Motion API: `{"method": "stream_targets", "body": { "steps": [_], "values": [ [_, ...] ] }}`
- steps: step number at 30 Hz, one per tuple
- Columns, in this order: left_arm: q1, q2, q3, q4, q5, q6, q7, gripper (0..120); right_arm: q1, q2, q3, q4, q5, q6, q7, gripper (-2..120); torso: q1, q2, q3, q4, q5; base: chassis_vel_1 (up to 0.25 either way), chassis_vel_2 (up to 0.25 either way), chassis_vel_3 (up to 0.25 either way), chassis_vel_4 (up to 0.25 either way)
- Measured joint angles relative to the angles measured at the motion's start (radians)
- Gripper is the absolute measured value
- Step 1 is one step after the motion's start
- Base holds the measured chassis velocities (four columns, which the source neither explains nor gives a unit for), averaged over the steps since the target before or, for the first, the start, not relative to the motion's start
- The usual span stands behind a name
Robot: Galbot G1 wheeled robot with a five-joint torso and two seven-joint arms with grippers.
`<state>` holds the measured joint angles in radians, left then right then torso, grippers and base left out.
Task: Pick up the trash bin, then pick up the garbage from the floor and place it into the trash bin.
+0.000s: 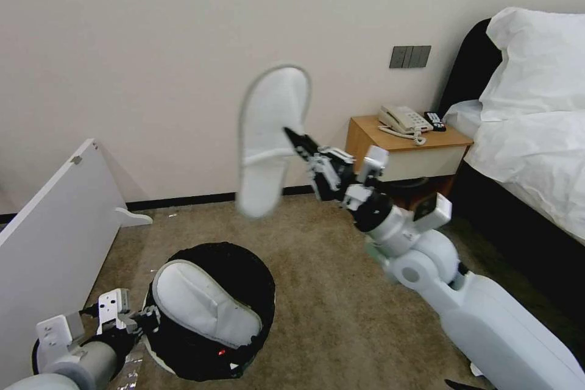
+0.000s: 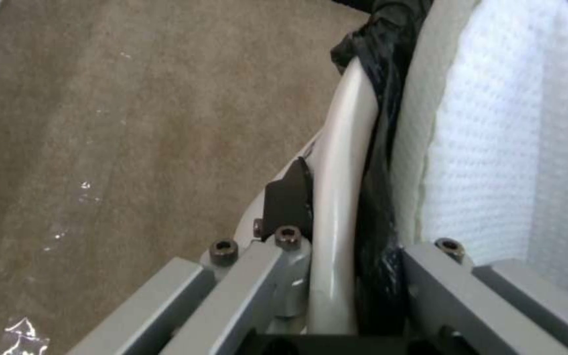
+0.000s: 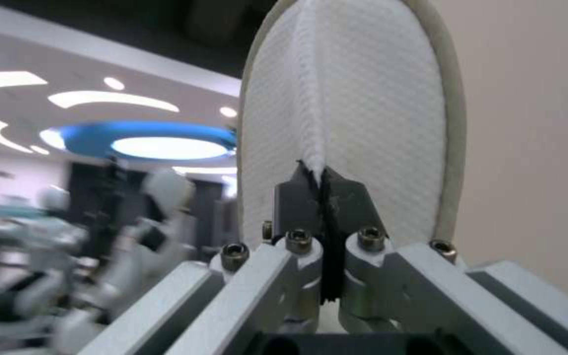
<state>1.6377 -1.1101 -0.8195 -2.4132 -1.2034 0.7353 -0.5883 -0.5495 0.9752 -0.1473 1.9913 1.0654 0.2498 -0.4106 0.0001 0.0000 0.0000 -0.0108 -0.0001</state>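
Head cam sits up high, looking forward and down over the carpet (image 1: 323, 292) toward the wall. Left wrist cam is jammed right against the trash bin (image 2: 340, 197) rim — same bin sits low-left in the head view. Right wrist cam stares point-blank at the raised slipper (image 3: 363, 123), also mid-frame from the head.
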Motion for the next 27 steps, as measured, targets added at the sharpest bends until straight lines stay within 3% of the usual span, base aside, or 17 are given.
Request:
{"method": "stream_targets", "body": {
  "steps": [15,27],
  "values": [
    [0.008,-0.008,-0.012,-0.007,0.002,0.0,0.0,1,0.073,0.007,-0.197,-0.046,0.041,-0.011,-0.086,0,0.0,0.0,0.0,0.0,0.0,0.0,0.0,0.0,0.0],
    [0.007,-0.004,-0.038,-0.014,-0.022,0.0,-0.001,1,0.04,-0.015,-0.345,-0.137,-0.034,0.013,-0.139,0,0.0,0.0,0.0,0.0,0.0,0.0,0.0,0.0,0.0]
  ]
}}
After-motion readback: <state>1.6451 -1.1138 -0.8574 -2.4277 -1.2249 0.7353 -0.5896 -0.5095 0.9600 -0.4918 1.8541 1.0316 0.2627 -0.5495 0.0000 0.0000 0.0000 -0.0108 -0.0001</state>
